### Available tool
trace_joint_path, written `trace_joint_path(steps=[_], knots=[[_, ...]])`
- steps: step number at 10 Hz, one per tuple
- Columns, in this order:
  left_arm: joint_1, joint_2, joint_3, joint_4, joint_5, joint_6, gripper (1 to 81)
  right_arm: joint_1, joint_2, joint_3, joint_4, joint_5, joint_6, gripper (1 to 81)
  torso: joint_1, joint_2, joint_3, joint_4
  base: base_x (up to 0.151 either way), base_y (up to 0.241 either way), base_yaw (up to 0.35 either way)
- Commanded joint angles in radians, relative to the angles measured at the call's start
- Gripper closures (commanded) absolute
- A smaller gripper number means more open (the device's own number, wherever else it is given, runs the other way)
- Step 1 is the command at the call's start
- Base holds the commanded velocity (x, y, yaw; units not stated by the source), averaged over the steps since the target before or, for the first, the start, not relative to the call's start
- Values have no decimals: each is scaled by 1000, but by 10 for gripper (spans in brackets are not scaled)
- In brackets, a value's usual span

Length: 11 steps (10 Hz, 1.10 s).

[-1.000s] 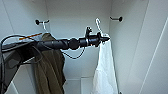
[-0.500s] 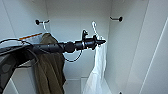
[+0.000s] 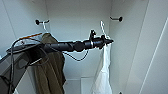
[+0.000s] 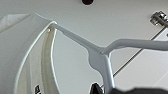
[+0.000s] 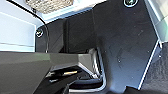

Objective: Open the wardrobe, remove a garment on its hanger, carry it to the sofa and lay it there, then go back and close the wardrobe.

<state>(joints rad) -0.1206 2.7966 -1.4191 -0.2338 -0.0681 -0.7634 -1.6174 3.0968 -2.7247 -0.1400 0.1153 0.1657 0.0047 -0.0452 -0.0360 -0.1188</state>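
Nearest to us, the robot's black jointed left arm enters from the left and reaches across the open tall white wardrobe [image 3: 140, 50], ending at the left gripper [image 3: 108, 41], which sits at the neck of the thin white clothes hanger [image 3: 102, 27]. In the left wrist view the hanger [image 4: 100, 53] runs straight down into the gripper's dark tip, so we judge the gripper closed on the stem just below the hook. The fingers themselves cannot be made out, so that is a judgement, not an observation. We cannot tell the state of the right gripper.

The white short-sleeved T-shirt of thin fabric [image 3: 103, 75] hangs limp below the gripper, draped from one hanger shoulder, and its collar and sleeve edge show in the wrist view [image 4: 22, 50]. We assess it as very light and wholly soft: it will swing and trail with any arm motion and could slide off a tilted hanger. The hanger is rigid but slim and smooth, so the proper hold is at the neck, where the load balances. The cloth itself offers no firm purchase.

To the left hangs a long olive-brown coat [image 3: 50, 67] on its own hanger, apart from the T-shirt.

Farthest back, two dark side hooks [image 3: 38, 22] [image 3: 119, 18] project from the white interior walls. The hanger's curved hook appears near the right one, but whether it rests on it we cannot tell.
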Motion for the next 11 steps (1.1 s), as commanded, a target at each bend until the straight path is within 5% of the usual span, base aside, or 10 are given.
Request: trace_joint_path(steps=[1, 6, 11], knots=[[-181, 23, -9, 16, -52, 10, 811, 37, 16, 11, -4, -46, -6, 10, 0, 0, 0, 0, 0, 0, 0], [-179, -26, 28, 16, -53, 10, 811, 35, 16, 11, -4, -46, -6, 10, 0, 0, 0, 0, 0, 0, 0], [-169, -46, 65, 22, -55, 10, 811, 33, 15, 10, -4, -46, -6, 10, 0, 1, 0, 0, -88, 0, 0]])
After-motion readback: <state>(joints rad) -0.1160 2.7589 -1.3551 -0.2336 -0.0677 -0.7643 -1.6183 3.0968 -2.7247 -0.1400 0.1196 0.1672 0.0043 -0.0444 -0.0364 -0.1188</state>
